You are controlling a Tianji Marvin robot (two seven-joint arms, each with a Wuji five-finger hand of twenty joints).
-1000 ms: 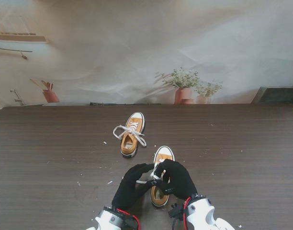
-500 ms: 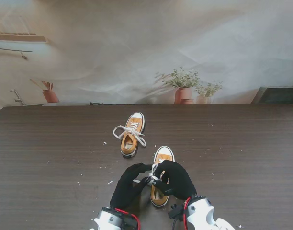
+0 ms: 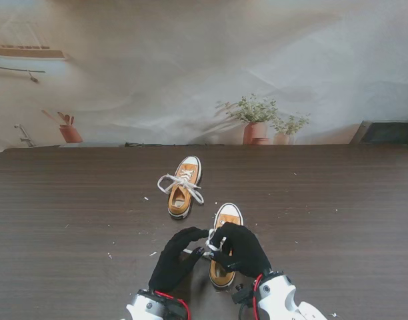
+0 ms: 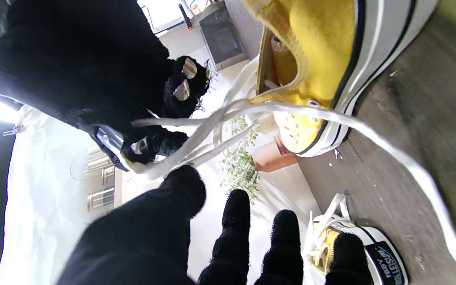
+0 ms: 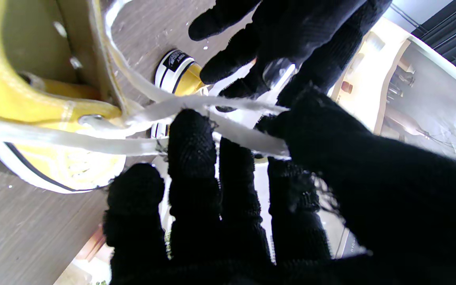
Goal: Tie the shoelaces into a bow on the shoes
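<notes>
The near yellow shoe (image 3: 227, 215) lies toe away from me, its middle covered by my right hand (image 3: 237, 248). In the left wrist view that hand (image 4: 93, 71) pinches the white laces (image 4: 212, 122), which cross and run taut from the shoe's eyelets (image 4: 311, 59). My left hand (image 3: 176, 259) is beside it on the left, fingers (image 4: 234, 225) curved and apart, thumb tip touching the lace from beneath. The right wrist view shows the laces (image 5: 212, 105) stretched from the shoe (image 5: 34, 99) to my right thumb (image 5: 331, 158). The second yellow shoe (image 3: 183, 187) lies farther off.
The far shoe's laces (image 3: 184, 180) spread loosely to both sides. Small white specks dot the dark wooden table (image 3: 71, 220). Potted plants (image 3: 257, 120) stand along the backdrop behind the table's far edge.
Both hands have shifted slightly to the left. The laces stay pulled up between the hands; the shoes have not moved.
</notes>
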